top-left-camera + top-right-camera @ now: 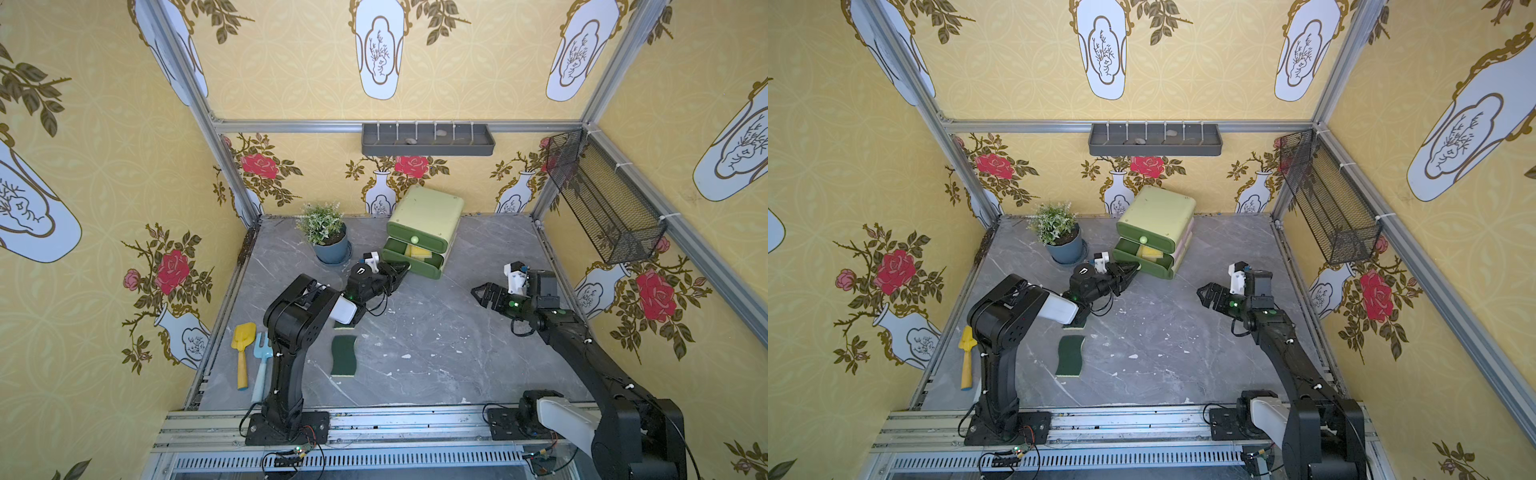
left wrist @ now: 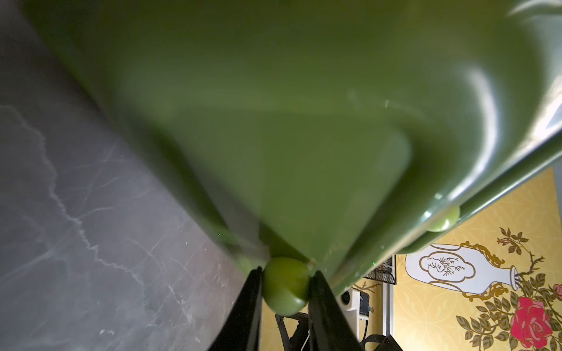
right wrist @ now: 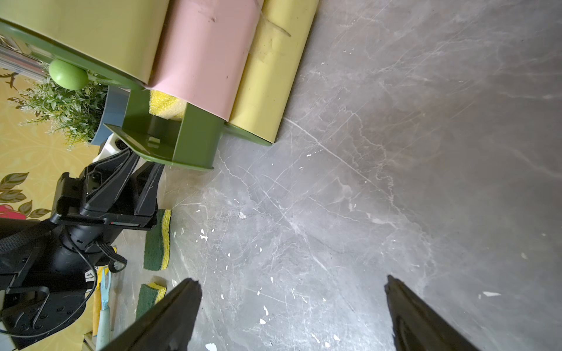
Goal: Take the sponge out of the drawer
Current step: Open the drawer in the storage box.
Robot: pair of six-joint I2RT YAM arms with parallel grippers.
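On the grey counter (image 1: 457, 353) a green set of drawers (image 1: 428, 212) stands near the back wall, with its dark green drawer (image 3: 194, 136) pulled partly out. The right hand (image 1: 480, 293) hangs over bare counter well apart from it, jaws wide with nothing between them, and the left hand (image 2: 287, 272) is at the drawer's front. The yellow sponge (image 1: 417, 252) lies inside the open drawer, and the left hand's jaws are narrow, clamped on the drawer's small round knob (image 2: 286, 288).
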